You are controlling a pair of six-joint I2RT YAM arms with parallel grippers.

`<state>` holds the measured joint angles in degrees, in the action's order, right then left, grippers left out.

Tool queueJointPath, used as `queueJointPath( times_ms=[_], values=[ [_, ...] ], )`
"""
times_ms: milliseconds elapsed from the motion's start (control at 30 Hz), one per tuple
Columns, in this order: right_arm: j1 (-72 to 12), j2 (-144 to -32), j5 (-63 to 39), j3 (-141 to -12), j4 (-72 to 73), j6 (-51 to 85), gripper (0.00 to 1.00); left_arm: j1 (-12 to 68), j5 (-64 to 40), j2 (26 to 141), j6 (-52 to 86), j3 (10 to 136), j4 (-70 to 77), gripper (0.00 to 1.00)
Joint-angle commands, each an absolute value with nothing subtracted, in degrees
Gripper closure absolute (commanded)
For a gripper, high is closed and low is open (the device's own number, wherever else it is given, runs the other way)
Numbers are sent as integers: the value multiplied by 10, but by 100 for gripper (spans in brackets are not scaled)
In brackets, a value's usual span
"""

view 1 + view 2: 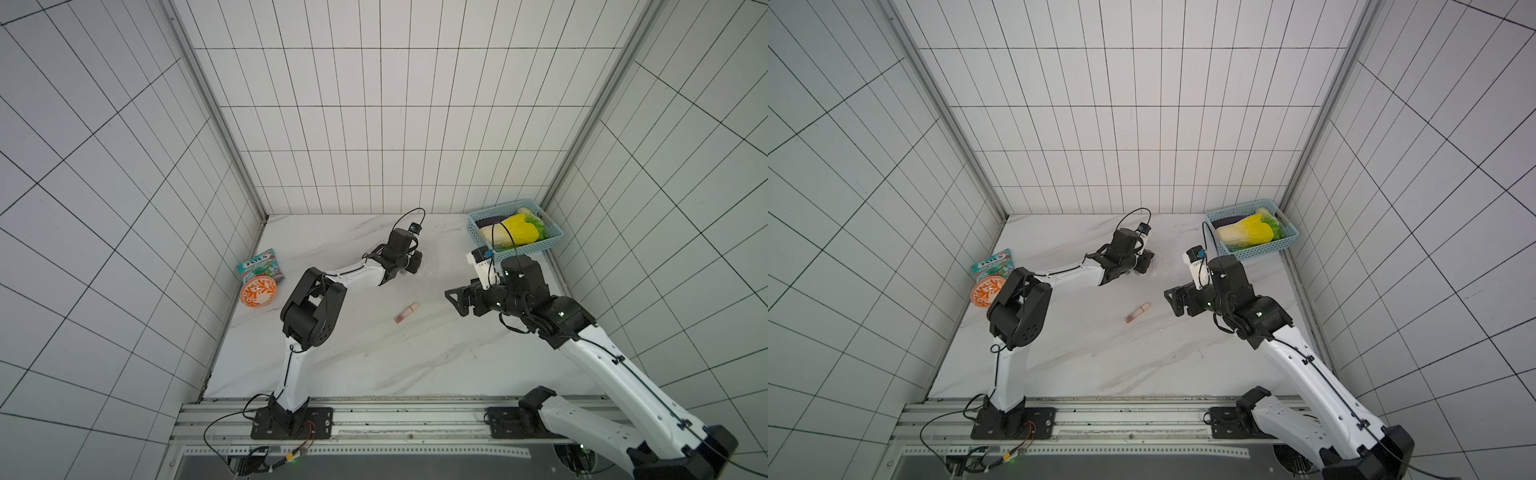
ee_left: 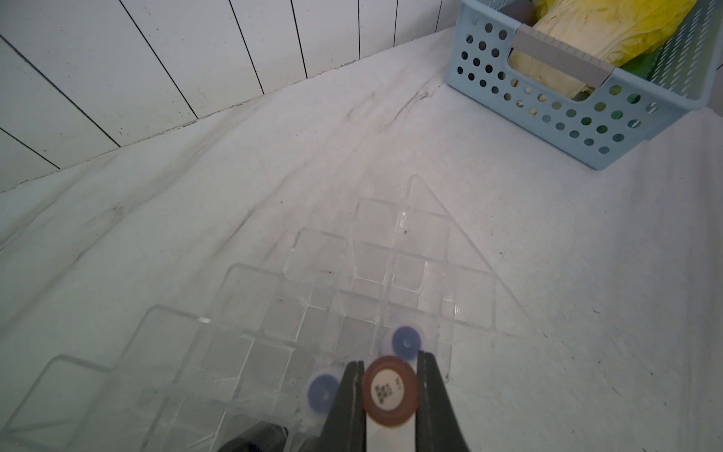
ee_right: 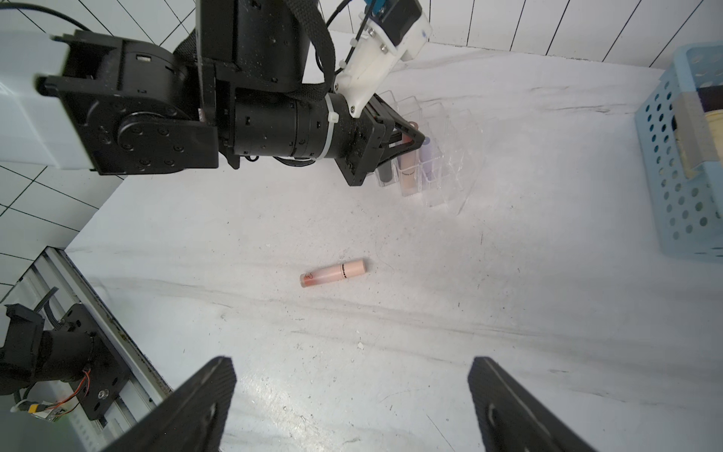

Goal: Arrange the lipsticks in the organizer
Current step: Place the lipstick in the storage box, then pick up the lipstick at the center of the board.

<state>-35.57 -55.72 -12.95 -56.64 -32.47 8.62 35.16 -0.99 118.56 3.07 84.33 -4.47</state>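
While the right gripper [image 3: 350, 375] hangs wide open short of the loose pink lipstick [image 3: 333, 272], the left gripper [image 2: 391, 360], farther back, pinches a brown-ended tube [image 2: 389, 391] over the clear organizer [image 2: 430, 242]. Best keep it upright, centred on an empty slot, then let go.

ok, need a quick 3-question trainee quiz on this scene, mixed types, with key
1. True or false: the right gripper is shut.
2. The left gripper grips: A) a lipstick B) a spoon C) nothing.
3. How many lipsticks lie loose on the table?
Key: 1 false, its jaws stand wide apart. 2 A, at the organizer. 3 one loose lipstick.
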Motion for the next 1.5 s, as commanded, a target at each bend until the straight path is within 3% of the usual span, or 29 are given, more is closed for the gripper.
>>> queueJointPath(
  times_ms=[0, 67, 200, 333, 500, 567, 800, 1067, 1467],
  values=[
    [-352, -565, -151, -560, -328, 82, 3, 344, -5, 1147, 43, 832, -56, 89],
    [-352, -584, -169, -570, -340, 79, 5, 342, -5, 1143, 45, 830, -57, 78],
    [-367, -633, -191, -587, -363, 68, 8, 339, -9, 1117, 59, 821, -60, 40],
    [-398, -671, -168, -603, -378, 55, 8, 335, 0, 1056, 75, 779, -41, 24],
    [-440, -731, -111, -631, -409, 32, 6, 277, -4, 957, 169, 689, -23, 24],
    [-459, -763, -80, -642, -417, 22, 1, 240, -15, 919, 221, 640, -13, 24],
    [-517, -888, 7, -699, -472, -20, 1, 154, -53, 785, 317, 464, 63, 26],
    [-524, -1003, 1, -773, -471, -78, 1, 93, -82, 698, 326, 429, 48, 29],
    [-526, -1163, -1, -892, -513, -137, 1, 68, -112, 690, 330, 418, 61, 30]
  ],
)
